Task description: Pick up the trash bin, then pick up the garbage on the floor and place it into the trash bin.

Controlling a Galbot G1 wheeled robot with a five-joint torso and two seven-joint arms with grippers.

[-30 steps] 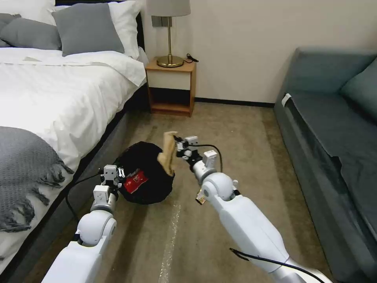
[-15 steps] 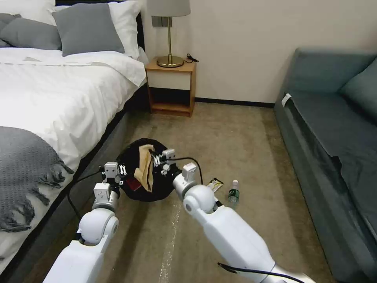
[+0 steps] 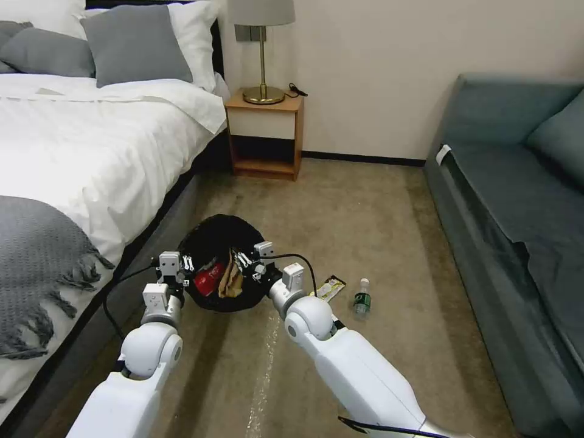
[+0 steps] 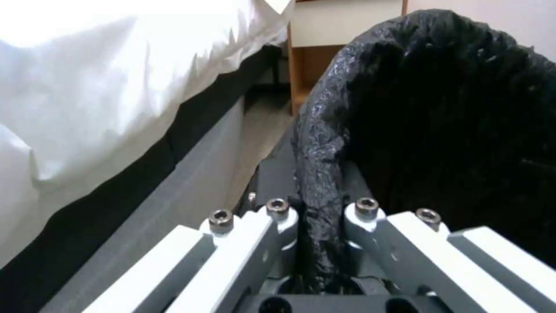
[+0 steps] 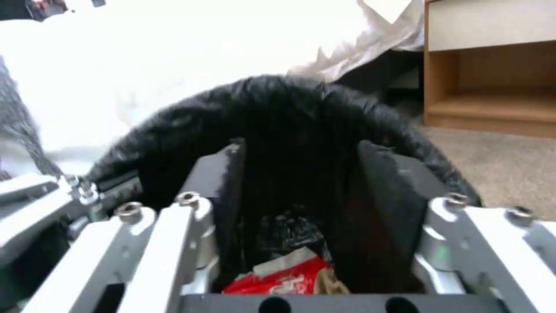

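The trash bin [image 3: 220, 234], lined with a black bag, sits low between my arms beside the bed. My left gripper [image 3: 184, 266] is shut on its left rim, and the bag edge [image 4: 317, 143] is pinched between the pads. My right gripper [image 3: 242, 261] hangs open just over the bin's mouth, its fingers [image 5: 383, 187] spread with nothing between them. In the bin lie a red-and-white packet [image 3: 209, 281] [image 5: 277, 278] and a brown paper piece [image 3: 231, 282]. On the carpet to the right lie a yellow-black wrapper [image 3: 329, 288] and a small green-labelled bottle [image 3: 362, 297].
A bed [image 3: 73, 152] with a grey throw runs along the left. A wooden nightstand [image 3: 266, 134] with a lamp stands against the far wall. A dark sofa [image 3: 523, 201] lines the right side. Open carpet [image 3: 359, 207] stretches between them.
My right gripper carried the brown paper from above the bin down into it and let go; the paper now rests beside the red packet. The left gripper kept its hold.
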